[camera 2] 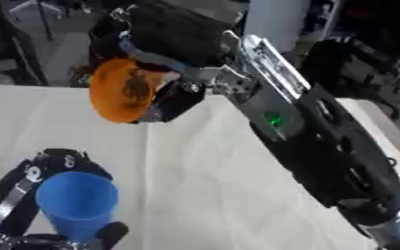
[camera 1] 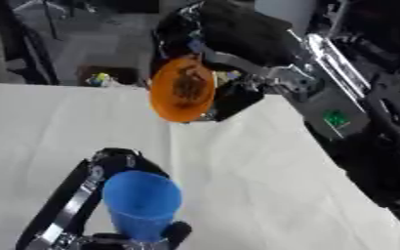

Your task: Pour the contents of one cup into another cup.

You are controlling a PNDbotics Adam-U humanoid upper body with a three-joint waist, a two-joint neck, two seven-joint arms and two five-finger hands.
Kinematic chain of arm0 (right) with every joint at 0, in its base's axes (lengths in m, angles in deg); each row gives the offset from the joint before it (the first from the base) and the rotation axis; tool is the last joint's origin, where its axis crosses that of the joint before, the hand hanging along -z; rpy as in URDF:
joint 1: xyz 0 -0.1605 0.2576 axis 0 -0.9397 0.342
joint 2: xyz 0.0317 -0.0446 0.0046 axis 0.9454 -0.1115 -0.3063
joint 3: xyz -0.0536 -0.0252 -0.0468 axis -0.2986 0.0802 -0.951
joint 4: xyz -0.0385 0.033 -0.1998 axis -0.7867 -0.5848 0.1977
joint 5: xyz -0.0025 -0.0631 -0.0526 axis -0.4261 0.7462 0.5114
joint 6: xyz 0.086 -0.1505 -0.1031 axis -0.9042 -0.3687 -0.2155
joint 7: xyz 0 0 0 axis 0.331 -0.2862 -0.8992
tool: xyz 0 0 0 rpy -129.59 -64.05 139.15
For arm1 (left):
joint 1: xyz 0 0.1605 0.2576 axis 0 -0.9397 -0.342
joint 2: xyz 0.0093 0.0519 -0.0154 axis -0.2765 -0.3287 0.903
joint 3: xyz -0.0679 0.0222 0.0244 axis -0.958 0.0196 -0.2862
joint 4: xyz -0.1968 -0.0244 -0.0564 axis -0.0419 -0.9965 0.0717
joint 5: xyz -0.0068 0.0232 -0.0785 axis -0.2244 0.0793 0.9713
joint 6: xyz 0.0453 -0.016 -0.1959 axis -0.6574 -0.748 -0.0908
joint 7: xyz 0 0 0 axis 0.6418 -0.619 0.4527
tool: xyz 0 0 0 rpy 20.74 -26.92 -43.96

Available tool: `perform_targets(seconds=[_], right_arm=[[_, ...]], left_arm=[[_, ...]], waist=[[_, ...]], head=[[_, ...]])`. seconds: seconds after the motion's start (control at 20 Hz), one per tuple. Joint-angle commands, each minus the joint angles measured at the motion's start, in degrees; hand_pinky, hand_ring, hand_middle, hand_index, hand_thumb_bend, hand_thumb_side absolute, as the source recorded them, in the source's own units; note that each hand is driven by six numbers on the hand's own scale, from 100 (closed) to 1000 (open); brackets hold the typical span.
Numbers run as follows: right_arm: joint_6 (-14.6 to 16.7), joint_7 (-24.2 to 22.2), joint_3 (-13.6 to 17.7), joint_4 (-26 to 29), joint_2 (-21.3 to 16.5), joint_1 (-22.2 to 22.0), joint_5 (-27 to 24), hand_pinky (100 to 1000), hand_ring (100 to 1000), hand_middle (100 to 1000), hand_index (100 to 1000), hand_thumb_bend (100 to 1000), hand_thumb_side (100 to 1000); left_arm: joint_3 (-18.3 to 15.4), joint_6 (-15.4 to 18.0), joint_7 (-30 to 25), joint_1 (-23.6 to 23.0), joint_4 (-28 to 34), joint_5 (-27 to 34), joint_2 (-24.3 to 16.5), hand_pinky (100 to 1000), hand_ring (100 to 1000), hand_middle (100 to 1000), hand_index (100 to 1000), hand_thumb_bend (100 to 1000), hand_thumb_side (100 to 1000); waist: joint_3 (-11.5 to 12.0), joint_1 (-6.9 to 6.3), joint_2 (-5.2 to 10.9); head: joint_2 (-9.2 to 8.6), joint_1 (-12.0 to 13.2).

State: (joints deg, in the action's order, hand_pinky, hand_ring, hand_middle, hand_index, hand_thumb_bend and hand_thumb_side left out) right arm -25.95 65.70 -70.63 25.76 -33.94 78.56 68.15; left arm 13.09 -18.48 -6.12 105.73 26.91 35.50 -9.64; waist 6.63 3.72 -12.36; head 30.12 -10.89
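My right hand (camera 1: 237,58) holds an orange cup (camera 1: 182,89) above the far side of the white table (camera 1: 237,171), fingers curled round it. The cup is tipped on its side with its mouth facing me, and dark bits show inside it. A blue cup (camera 1: 141,202) is held upright above the table near the front edge, mouth up. My left hand (camera 1: 110,168) wraps around the blue cup from behind and below. The orange cup hangs higher than the blue one and further back, a little to its right.
My right forearm (camera 2: 306,136) crosses the right half of the table. Beyond the table's far edge lies a grey floor with dark stands (camera 1: 24,39) and a small colourful object (camera 1: 99,78).
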Motion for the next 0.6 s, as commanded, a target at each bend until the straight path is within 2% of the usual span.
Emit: perform_targets(seconds=[0.05,0.6], right_arm=[[1.1,0.5,0.4,2.0,-0.2,1.3,2.7,573,297,315,462,100,100],[2.5,1.5,-0.1,3.1,0.7,1.4,6.4,607,306,321,464,100,100]], left_arm=[[-0.2,-0.5,0.1,0.8,1.2,-0.3,-0.2,100,100,111,505,324,100],[-0.2,-2.0,0.0,2.0,1.2,-0.8,0.2,100,100,110,506,328,100]], waist=[[-0.1,-0.27,1.14],[-0.1,-0.23,1.16]], head=[[-0.54,0.2],[-0.34,0.2]])
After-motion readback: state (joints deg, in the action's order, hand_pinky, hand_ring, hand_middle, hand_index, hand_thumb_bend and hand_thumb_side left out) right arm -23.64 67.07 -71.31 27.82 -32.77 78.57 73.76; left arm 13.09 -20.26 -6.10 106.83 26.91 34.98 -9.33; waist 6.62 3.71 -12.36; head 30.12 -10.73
